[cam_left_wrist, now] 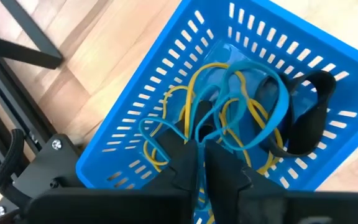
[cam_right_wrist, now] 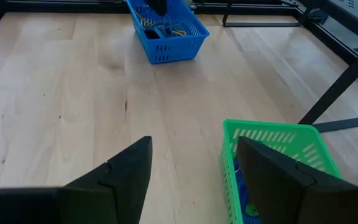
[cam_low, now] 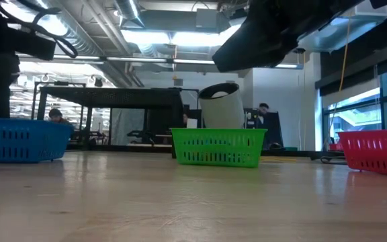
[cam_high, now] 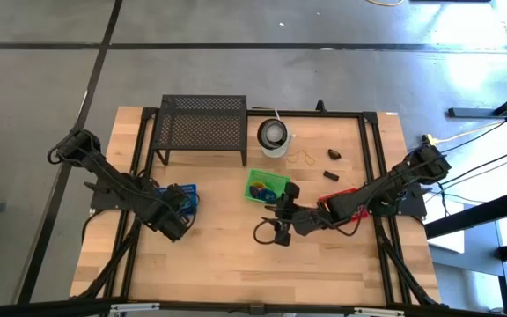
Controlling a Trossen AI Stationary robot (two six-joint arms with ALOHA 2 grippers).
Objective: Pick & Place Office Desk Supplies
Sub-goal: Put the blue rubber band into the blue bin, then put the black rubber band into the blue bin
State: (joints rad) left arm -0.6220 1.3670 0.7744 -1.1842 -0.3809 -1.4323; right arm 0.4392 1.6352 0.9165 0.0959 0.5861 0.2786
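A blue basket [cam_high: 186, 199] [cam_left_wrist: 185, 93] at the table's left holds yellow and blue rubber bands and a black loop [cam_left_wrist: 312, 118]. My left gripper [cam_high: 176, 214] [cam_left_wrist: 201, 148] points steeply down into it, its fingers all but together on a blue rubber band [cam_left_wrist: 253, 78]. My right gripper [cam_high: 280, 227] [cam_right_wrist: 197, 177] hangs open over bare wood near the table's middle, beside the green basket [cam_high: 267, 185] [cam_right_wrist: 278, 155], with nothing between its fingers. Two small black clips [cam_high: 334, 154] [cam_high: 330, 176] and a yellow band [cam_high: 304, 158] lie on the table at the back right. My left gripper pinches the blue rubber band at one end of its loop [cam_left_wrist: 199, 132], between its two fingertips. The fingers come from above, slanting down into the basket. The rest of the loop lies slack on the other bands in the basket.
A black mesh rack [cam_high: 202, 128] stands at the back, with a round white cup [cam_high: 274, 136] to its right. A red basket [cam_high: 334, 210] [cam_low: 375, 151] sits under my right arm. A black frame runs along the table's sides.
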